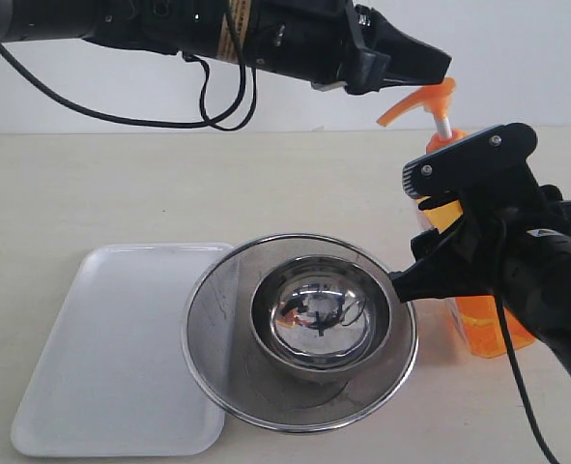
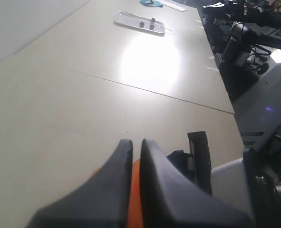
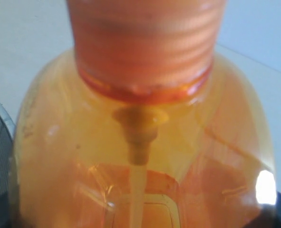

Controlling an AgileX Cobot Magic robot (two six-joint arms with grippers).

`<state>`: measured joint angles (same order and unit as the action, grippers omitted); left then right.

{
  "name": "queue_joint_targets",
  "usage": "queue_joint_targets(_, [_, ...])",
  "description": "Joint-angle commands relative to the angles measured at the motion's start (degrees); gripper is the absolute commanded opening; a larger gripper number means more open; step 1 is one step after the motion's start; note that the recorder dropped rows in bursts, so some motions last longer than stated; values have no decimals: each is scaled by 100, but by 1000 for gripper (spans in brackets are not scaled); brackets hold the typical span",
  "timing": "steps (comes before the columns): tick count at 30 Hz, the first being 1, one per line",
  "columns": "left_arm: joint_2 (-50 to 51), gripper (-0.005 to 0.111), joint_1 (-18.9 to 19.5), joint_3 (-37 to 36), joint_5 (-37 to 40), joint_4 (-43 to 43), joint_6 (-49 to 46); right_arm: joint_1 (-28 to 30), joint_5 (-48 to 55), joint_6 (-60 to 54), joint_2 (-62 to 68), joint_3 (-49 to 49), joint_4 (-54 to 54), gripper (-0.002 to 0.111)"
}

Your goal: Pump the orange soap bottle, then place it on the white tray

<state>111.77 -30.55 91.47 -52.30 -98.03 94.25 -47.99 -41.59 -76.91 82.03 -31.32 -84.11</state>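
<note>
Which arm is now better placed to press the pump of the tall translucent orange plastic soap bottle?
Left. The left gripper hovers just over the orange pump head, jaws nearly together, ready to push down. The right gripper sits lower, at the orange soap bottle, so it looks better suited to steadying.

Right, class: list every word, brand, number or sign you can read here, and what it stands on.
No text is legible anywhere.
orange soap bottle: label mostly hidden in the exterior view, blurred in the right wrist view; unreadable.
white tray, steel strainer: no markings seen.
</note>
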Motion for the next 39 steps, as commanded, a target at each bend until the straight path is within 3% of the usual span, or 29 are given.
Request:
queue_joint_targets(1, [2,5,-2,-190,-39,-192,-30,4,-19,-2,-10,-32,94,0])
queue_joint_targets(39, [290,5,-2,-614,-62,-192,-153,4,-19,-2,-10,-32,94,0])
